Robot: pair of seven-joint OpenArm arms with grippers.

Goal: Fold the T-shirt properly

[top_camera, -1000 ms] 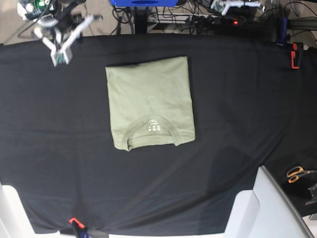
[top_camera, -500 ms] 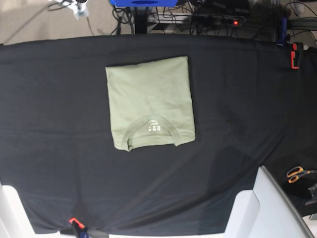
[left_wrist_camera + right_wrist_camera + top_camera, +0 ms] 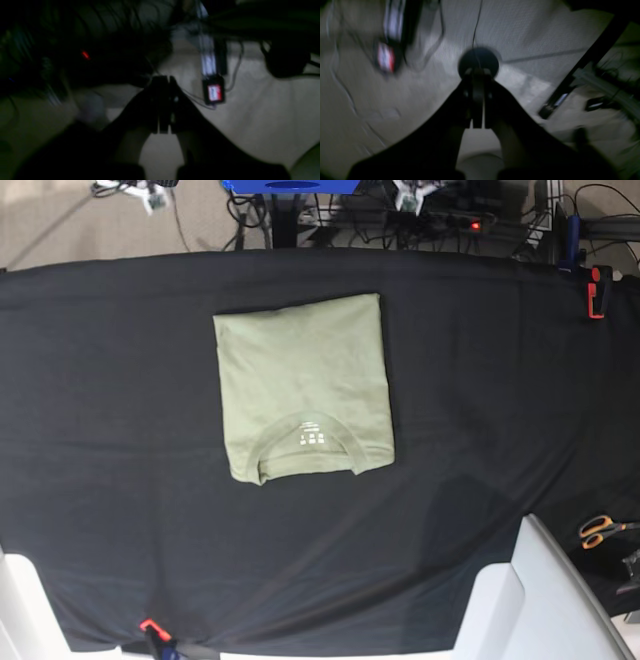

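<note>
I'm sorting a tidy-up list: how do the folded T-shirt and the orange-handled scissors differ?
The T-shirt is pale green; the scissors have orange-and-black handles.
The T-shirt is folded into a near-square bundle, while the scissors are a slim tool with looped handles.
The T-shirt shows whole in the base view; the scissors are cut off by its right edge.
Both lie outside the fingers' grasp.

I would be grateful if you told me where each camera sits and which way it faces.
Base: high above the black cloth, facing down at the folded T-shirt; parts of both arms show at the top edge.
Left wrist: on the left arm, facing past its shut claw at the floor.
Right wrist: likewise, past its shut claw.
Both wrist views share pale floor.
</note>
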